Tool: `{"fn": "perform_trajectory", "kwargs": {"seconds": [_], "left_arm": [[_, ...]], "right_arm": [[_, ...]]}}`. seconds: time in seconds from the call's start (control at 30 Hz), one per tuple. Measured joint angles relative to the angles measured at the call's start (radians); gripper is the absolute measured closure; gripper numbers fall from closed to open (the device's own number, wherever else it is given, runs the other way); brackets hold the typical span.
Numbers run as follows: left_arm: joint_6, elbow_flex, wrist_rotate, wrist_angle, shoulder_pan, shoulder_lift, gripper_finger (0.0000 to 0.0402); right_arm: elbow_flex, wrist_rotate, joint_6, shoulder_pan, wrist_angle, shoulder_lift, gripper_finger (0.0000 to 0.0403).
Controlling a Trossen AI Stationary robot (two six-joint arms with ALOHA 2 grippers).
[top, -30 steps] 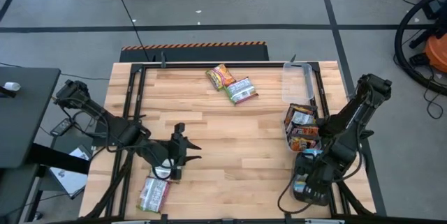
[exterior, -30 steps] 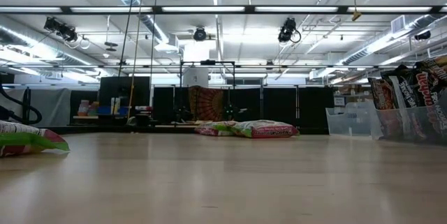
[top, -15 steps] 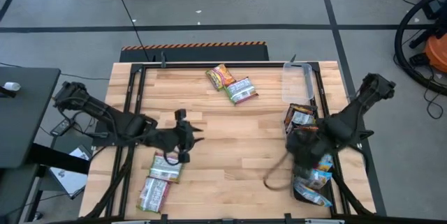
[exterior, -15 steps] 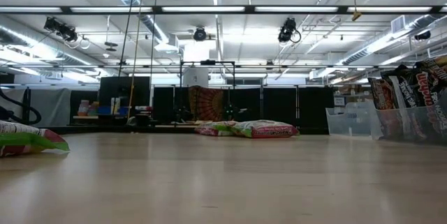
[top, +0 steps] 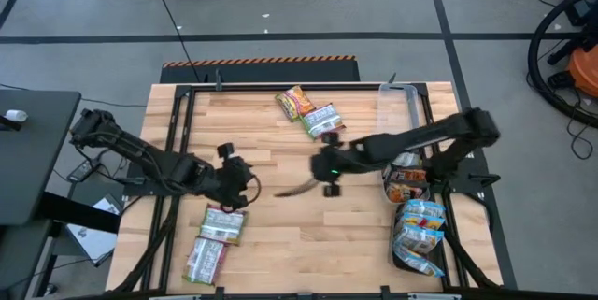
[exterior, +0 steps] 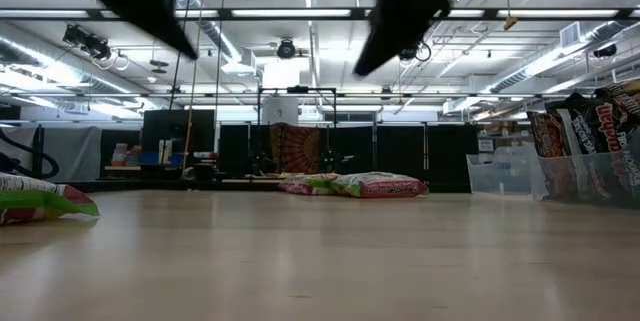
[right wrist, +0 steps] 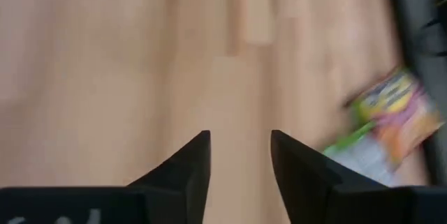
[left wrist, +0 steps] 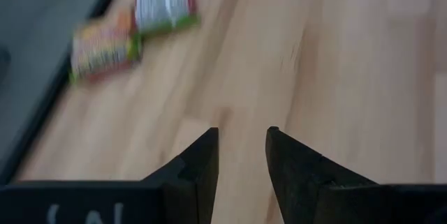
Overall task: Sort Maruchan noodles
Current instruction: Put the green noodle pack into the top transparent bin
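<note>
Since a second ago the right gripper [top: 329, 171] has left the trays at the counter's right edge and swung out over mid-counter; its fingers [right wrist: 192, 165] now stand apart with bare wood between them, nothing held. The left gripper [top: 227, 171] has moved away from the near-left corner, fingers [left wrist: 202, 161] likewise apart and empty. A silver-green packet [top: 222, 225] now lies on the counter below and behind the left fingers, beside an earlier one [top: 206, 259]; pale blue packets [top: 419, 225] show in the tray the right arm vacated. Judgement: both arms have just dropped off a load and are heading for the remaining pair, an orange-yellow packet [top: 295, 102] and a silver-green packet [top: 323, 121], lying touching ahead of both sets of fingers. Packets are flat, rectangular, glossy film; the counter [top: 280, 235] is pale planked wood; the far tray is clear rigid plastic, the near one black.
</note>
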Motion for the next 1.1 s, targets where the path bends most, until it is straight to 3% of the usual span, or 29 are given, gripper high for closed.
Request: {"fn": "perform_trajectory", "kwargs": {"seconds": [0.1, 0.23, 0.43, 0.7, 0.87, 1.1], "left_arm": [[-0.147, -0.128, 0.006, 0.049, -0.02, -0.027, 0.0276], [-0.259, -0.244, 0.053, 0.138, -0.039, -0.026, 0.0276], [-0.212, -0.332, 0.041, 0.294, -0.039, -0.026, 0.0276], [-0.117, -0.387, 0.037, 0.433, -0.037, -0.026, 0.0276], [-0.091, -0.387, -0.018, 0.44, -0.037, -0.026, 0.0276], [-0.065, -0.387, -0.064, 0.448, 0.003, -0.026, 0.0276]], "right_arm": [[0.0, 0.053, -0.096, -0.067, 0.134, 0.111, 0.0222], [-0.001, 0.216, -0.102, -0.173, 0.239, 0.237, 0.0196], [-0.001, 0.258, -0.081, -0.307, 0.318, 0.381, 0.0189], [0.003, 0.406, -0.009, -0.329, 0.329, 0.475, 0.0195], [0.003, 0.459, 0.084, -0.318, 0.283, 0.472, 0.0237], [-0.004, 0.437, 0.134, -0.319, 0.145, 0.432, 0.0371]]}}
